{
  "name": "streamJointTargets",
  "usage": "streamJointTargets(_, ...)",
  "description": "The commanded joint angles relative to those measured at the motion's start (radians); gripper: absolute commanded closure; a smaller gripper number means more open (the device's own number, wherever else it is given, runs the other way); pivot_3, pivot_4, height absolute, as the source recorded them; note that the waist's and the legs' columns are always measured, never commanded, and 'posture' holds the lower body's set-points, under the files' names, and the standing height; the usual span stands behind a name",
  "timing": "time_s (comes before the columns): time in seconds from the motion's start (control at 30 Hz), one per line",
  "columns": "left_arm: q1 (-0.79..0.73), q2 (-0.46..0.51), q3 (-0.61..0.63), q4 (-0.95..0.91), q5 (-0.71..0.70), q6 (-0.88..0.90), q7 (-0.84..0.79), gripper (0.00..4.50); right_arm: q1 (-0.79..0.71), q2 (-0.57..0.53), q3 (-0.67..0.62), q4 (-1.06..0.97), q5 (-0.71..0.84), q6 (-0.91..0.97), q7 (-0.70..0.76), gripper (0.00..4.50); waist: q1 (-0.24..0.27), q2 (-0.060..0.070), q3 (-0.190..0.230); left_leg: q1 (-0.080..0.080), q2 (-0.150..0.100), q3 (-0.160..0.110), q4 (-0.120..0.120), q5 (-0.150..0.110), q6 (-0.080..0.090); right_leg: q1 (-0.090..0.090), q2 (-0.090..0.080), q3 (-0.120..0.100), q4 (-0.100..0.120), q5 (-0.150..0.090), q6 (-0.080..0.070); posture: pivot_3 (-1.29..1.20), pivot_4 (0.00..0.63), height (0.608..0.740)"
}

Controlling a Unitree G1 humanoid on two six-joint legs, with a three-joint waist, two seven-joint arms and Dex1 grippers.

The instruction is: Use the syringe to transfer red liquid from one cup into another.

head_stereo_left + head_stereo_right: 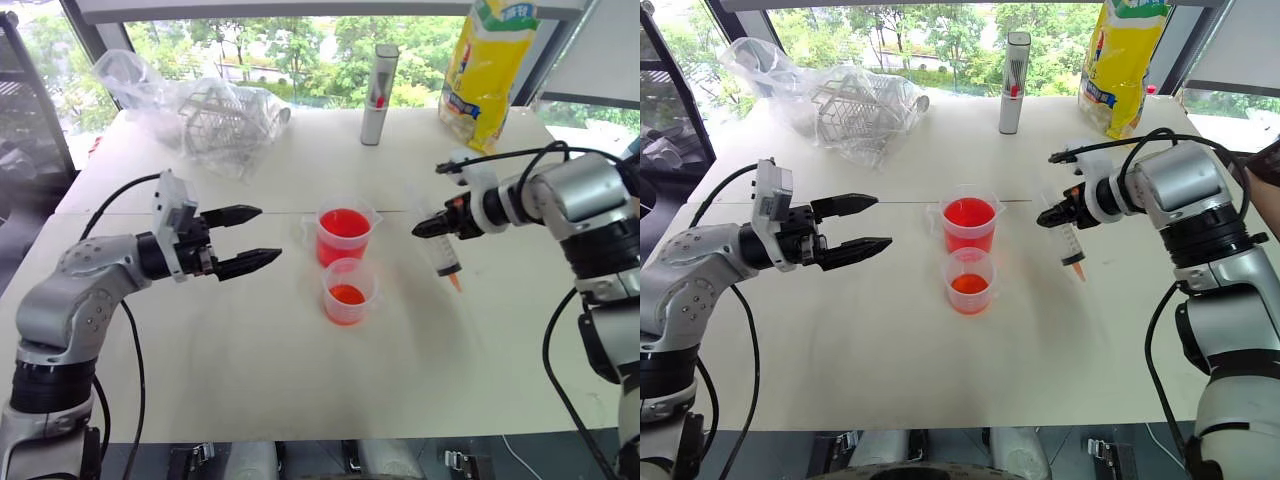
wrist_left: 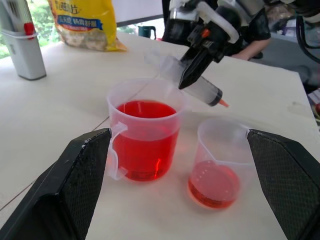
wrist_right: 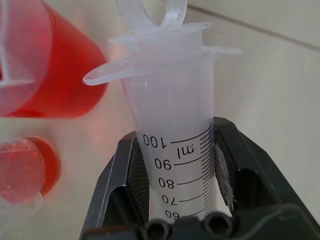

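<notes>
Head views: right gripper [image 1: 420, 230], jaws clamped on the large clear plastic syringe [image 1: 447, 258], holds it above the table right of both cups; left gripper [image 1: 256, 238] gapes empty. Left wrist view: taller clear measuring cup [image 2: 144, 136] well filled with red liquid [image 2: 145, 110], smaller flared clear cup [image 2: 218, 160] holds a shallow pool. Right wrist view: pads [image 3: 221, 167] pinch the graduated barrel near the flange — probably light, stiff and slick, so that spot suits.

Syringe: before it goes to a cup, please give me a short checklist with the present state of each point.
1. Right gripper shut on syringe: ok.
2. Syringe tip points down, above the table, beside the cups: ok.
3. Big cup upright, red liquid inside: ok.
4. Small cup upright, some red inside: ok.
5. Left gripper open, apart from the cups: ok.
6. Syringe empty or filled: cannot tell.
</notes>
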Motion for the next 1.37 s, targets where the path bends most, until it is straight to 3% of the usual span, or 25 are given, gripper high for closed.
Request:
streamJointTargets(0.03, 0.003, 0.031, 0.03, -0.049, -0.04, 0.02, 0.0, 0.06, -0.012, 0.017, 0.001, 0.022, -0.033, 0.065, -0.01, 3.11, 0.0, 0.0, 0.0, 0.0, 0.0, 0.0, 0.0, 0.0, 0.0, 0.0, 0.0, 0.0, 0.0, 0.0, 0.0, 0.0, 0.15, 0.74)
streamJointTargets(0.5, -0.012, 0.078, 0.01, -0.049, -0.085, 0.062, -0.009, 0.06, -0.014, 0.102, 0.03, 0.13, -0.088, 0.139, -0.028, 3.11, -0.002, 0.0, 0.0, 0.0, -0.001, 0.0, 0.0, 0.0, 0.0, 0.0, 0.002, 0.0, 0.0, 0.0, 0.0, 0.0, 0.15, 0.74)
streamJointTargets(0.53, -0.013, 0.079, 0.008, -0.048, -0.083, 0.06, -0.01, 0.0, -0.013, 0.106, 0.026, 0.132, -0.09, 0.138, -0.03, 2.06, -0.002, 0.0, 0.0, 0.0, -0.001, 0.0, 0.0, 0.0, 0.0, 0.0, 0.001, 0.0, 0.0, 0.0, 0.0, 0.0, 0.15, 0.74)
streamJointTargets(0.67, -0.009, 0.083, 0.002, -0.052, -0.078, 0.058, -0.011, 0.0, -0.01, 0.108, 0.004, 0.117, -0.091, 0.14, -0.034, 0.17, -0.002, 0.0, 0.0, 0.0, -0.001, 0.0, 0.0, 0.0, 0.0, 0.0, 0.001, 0.0, 0.0, 0.0, 0.0, 0.0, 0.15, 0.74)
streamJointTargets(0.7, -0.01, 0.082, 0.002, -0.052, -0.078, 0.058, -0.009, 0.0, -0.01, 0.104, -0.001, 0.109, -0.09, 0.142, -0.034, 0.03, -0.002, 0.0, 0.0, 0.0, -0.001, 0.0, 0.0, 0.0, 0.0, 0.0, 0.001, 0.0, 0.0, 0.0, 0.0, 0.0, 0.15, 0.74)
streamJointTargets(0.83, -0.004, 0.082, 0.004, -0.065, -0.082, 0.063, 0.0, 0.0, 0.001, 0.044, -0.032, -0.014, -0.076, 0.146, -0.026, 0.03, -0.001, 0.0, 0.0, 0.0, -0.001, 0.0, 0.0, 0.0, 0.0, 0.0, 0.001, 0.0, 0.0, 0.0, 0.0, 0.0, 0.15, 0.74)
streamJointTargets(1.0, 0.002, 0.102, 0.02, -0.077, -0.087, 0.067, 0.002, 0.0, 0.063, -0.126, -0.096, -0.292, -0.011, 0.057, 0.082, 0.03, 0.003, 0.0, 0.0, 0.0, -0.001, 0.0, -0.001, 0.0, 0.0, 0.0, 0.001, -0.001, -0.001, 0.0, 0.0, 0.0, 0.15, 0.74)
streamJointTargets(1.13, 0.005, 0.13, 0.033, -0.069, -0.085, 0.071, -0.003, 0.0, 0.14, -0.259, -0.242, -0.504, 0.084, -0.095, 0.242, 0.03, -0.001, 0.001, 0.0, 0.001, 0.0, 0.0, -0.001, 0.0, 0.0, 0.001, 0.001, -0.001, -0.001, 0.0, 0.0, 0.0, 0.15, 0.74)
streamJointTargets(1.37, 0.006, 0.157, 0.046, -0.055, -0.083, 0.06, -0.007, 0.0, 0.334, -0.394, -0.386, -0.638, 0.131, -0.302, 0.383, 0.03, -0.002, 0.0, 0.0, 0.003, 0.0, 0.0, -0.001, 0.0, 0.0, 0.003, 0.0, -0.001, -0.002, 0.0, 0.0, 0.0, 0.15, 0.74)
